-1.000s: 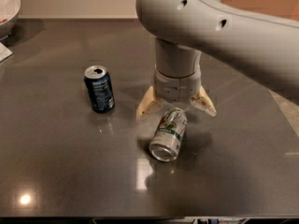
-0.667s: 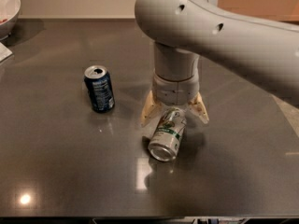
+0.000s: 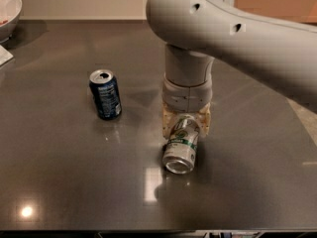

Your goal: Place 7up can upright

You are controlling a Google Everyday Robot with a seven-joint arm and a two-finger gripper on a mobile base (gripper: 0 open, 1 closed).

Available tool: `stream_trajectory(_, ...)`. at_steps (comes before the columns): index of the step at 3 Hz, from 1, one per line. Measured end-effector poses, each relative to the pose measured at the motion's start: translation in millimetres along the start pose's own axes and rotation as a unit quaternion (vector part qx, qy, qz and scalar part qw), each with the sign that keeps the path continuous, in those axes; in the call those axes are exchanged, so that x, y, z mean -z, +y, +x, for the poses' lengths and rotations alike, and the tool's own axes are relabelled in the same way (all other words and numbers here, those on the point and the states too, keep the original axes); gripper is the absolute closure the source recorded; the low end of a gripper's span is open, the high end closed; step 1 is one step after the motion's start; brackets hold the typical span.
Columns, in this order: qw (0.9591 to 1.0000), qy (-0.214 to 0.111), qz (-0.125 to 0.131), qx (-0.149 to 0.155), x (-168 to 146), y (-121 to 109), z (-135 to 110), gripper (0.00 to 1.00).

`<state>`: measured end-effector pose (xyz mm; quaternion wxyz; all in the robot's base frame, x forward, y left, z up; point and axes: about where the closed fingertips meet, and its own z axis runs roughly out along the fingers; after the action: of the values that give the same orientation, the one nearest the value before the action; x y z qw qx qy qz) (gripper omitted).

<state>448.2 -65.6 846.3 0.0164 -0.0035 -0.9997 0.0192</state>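
The 7up can (image 3: 180,150) lies on its side on the dark table (image 3: 59,172), silver with a green band, one silver end facing the camera. My gripper (image 3: 185,127) comes straight down from the big grey arm (image 3: 233,29) over the can's far end. Its cream fingers (image 3: 167,124) are still closing in around both sides of the can. The can's far end is hidden under the wrist.
A dark blue can (image 3: 105,94) stands upright to the left of the gripper, about a can's length away. A white bowl (image 3: 7,6) sits at the far left corner, with a white object (image 3: 4,56) at the left edge. The table's front edge runs along the bottom.
The fingers, spread wide a second ago, are closing in on the can's far end. The wrist has dropped slightly. The can has barely moved.
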Motion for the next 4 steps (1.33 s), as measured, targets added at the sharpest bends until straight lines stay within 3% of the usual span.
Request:
stream_trajectory(1, 0.9990, -0.032, -0.021, 0.020, 17, 0, -4, 0.87)
stream_trajectory(2, 0.9919, -0.092, -0.045, 0.076, 40, 1, -7, 1.00)
stream_trajectory(3, 0.9744, -0.159, -0.072, 0.141, 59, 3, -11, 1.00)
stream_trajectory(4, 0.9494, -0.227, -0.097, 0.195, 75, 4, -7, 1.00)
